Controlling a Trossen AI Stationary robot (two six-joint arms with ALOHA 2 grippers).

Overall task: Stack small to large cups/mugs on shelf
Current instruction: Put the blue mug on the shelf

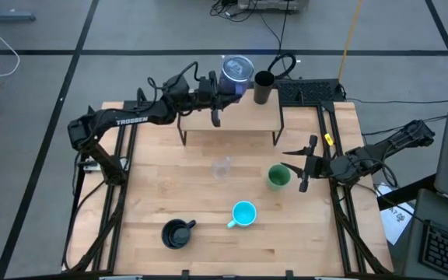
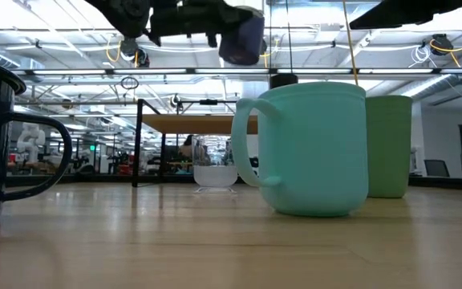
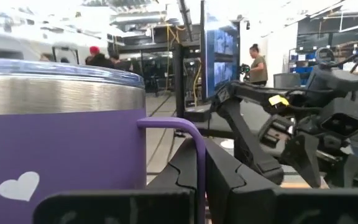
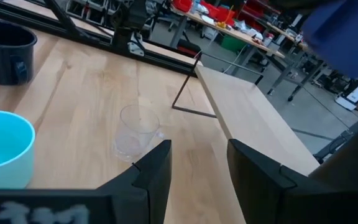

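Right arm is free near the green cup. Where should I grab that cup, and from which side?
Take the green cup by its rim, coming straight down from above. It stands upright with its mouth open, shows no handle, and the right tool is open just beside it. The cyan mug and clear glass stand apart, so a vertical approach looks unobstructed.

A large workshop surrounds the wooden table, which stands on a grey floor marked with dark lines and strewn with cables. Rows of ceiling lights hang from beams above distant benches. A monitor stands on a dark post, a person beside it. Red bins crowd a far workbench.
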